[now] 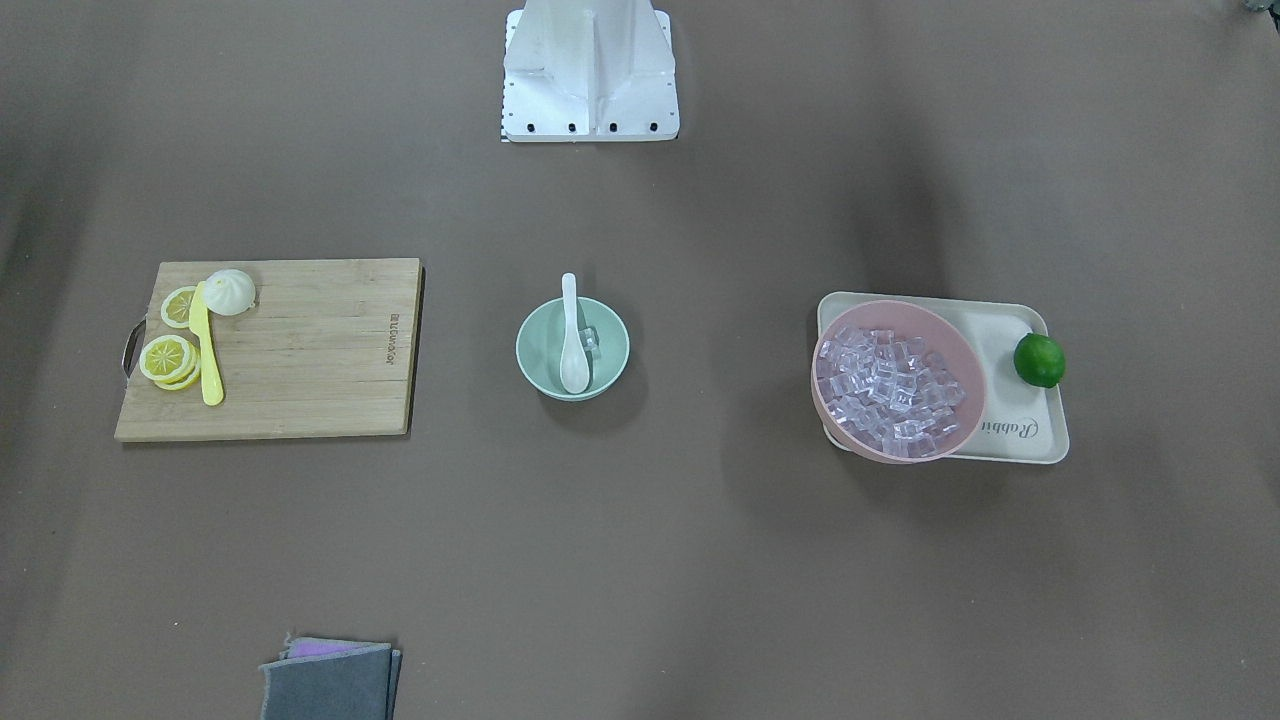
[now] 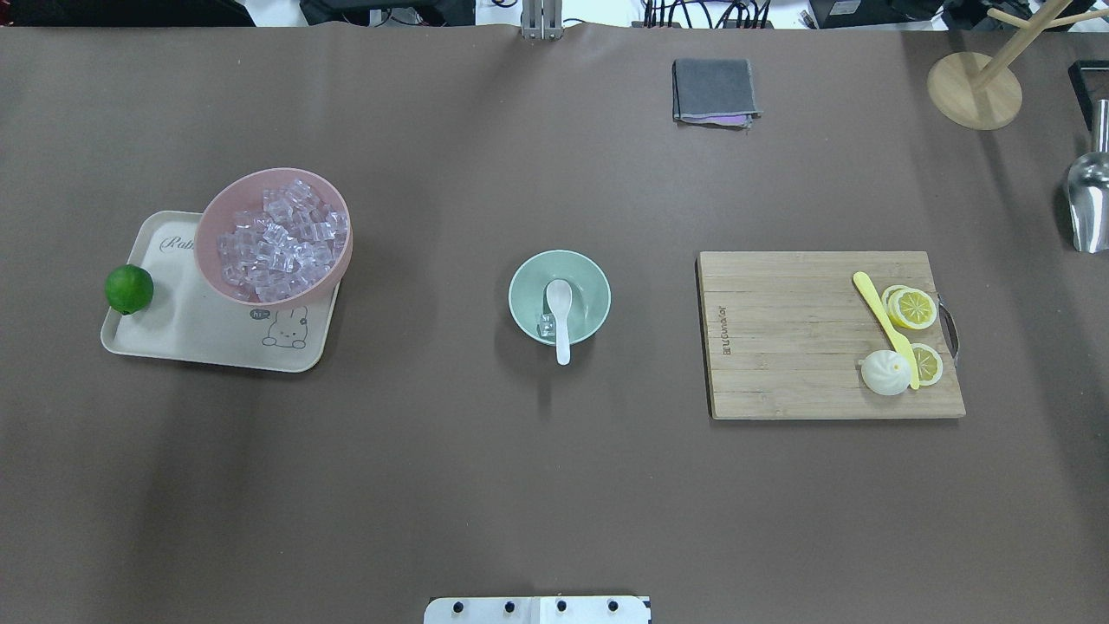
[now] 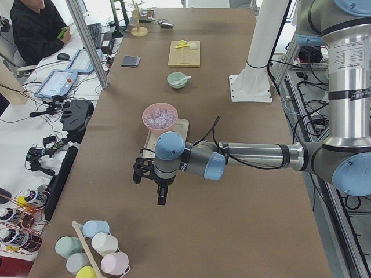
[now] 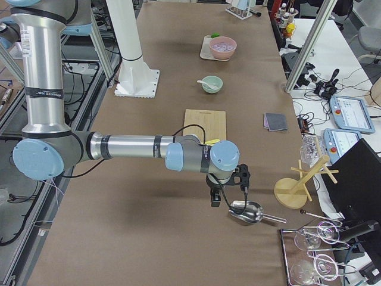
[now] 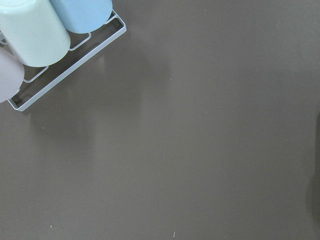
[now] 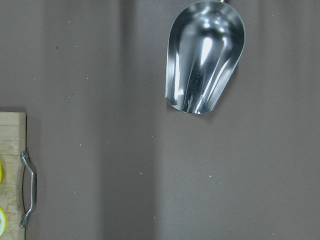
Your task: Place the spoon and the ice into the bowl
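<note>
Spoon (image 2: 560, 314) and ice (image 2: 548, 326) are both seen inside the bowl (image 2: 591, 293), which stands on the tabletop directly in front of the robot's base. The scoop of the spoon lies in the middle of the bowl, and its handle is leaned over the rim at 6 o'clock, toward the robot. One clear cube lies just beside the handle, at about 7 o'clock within the bowl. From this, the task is judged to be finished, and the step in hand is only to keep the arms clear.

Farther out, at 9 o'clock from the bowl, the pink bowl (image 2: 201, 251) full of cubes is placed on a tray. At 3 o'clock the cutting board (image 2: 788, 338) is found. Both are well apart from the bowl.

Farthest out, at the two ends of the tabletop, the arms are parked. The left tool (image 3: 152, 182) hangs above bare tabletop near a rack of cups (image 5: 30, 30). The right tool (image 4: 229, 189) hangs high above bare tabletop, beside a metal scoop (image 6: 205, 55). Whether either tool is opened or closed cannot be told, since they are shown only in the side views; nothing is seen to be carried by them.

For this step to be done well, any further motion should be made high and slow. The overhanging handle at 6 o'clock should not be passed closely, because a light touch could tip the spoon out. The metal scoop and the cups should also be avoided.
</note>
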`<state>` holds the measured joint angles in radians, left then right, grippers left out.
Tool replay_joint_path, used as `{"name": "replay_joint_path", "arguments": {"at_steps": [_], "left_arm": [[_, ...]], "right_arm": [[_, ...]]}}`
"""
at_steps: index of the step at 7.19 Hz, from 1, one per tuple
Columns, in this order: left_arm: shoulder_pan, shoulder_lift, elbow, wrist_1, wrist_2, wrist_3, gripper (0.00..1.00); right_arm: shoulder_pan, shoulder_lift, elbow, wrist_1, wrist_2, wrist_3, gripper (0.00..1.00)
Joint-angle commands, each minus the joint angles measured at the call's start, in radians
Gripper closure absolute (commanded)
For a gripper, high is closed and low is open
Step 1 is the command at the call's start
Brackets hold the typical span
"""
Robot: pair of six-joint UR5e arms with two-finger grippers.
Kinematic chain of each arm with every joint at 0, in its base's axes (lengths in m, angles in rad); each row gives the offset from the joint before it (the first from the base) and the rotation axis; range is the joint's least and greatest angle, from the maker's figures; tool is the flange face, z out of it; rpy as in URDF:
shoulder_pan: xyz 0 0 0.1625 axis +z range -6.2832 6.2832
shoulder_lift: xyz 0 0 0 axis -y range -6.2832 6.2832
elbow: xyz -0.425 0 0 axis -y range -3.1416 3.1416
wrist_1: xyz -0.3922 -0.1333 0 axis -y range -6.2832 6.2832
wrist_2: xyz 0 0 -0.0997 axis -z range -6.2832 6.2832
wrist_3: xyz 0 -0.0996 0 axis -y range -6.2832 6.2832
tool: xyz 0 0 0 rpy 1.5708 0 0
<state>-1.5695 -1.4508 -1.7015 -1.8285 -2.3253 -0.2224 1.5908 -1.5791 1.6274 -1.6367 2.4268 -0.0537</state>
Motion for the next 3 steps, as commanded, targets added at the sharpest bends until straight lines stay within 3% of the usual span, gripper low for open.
{"name": "replay_joint_path", "arguments": {"at_steps": [1,3], "left_arm": [[0.000,-0.005,0.003,0.000,0.000,0.000,0.01],[0.000,-0.008,0.006,0.002,0.000,0.000,0.02]], "right_arm": [[0.000,0.002,0.009,0.000,0.000,0.000,0.00],[0.000,0.011,0.009,0.000,0.000,0.000,0.00]]}}
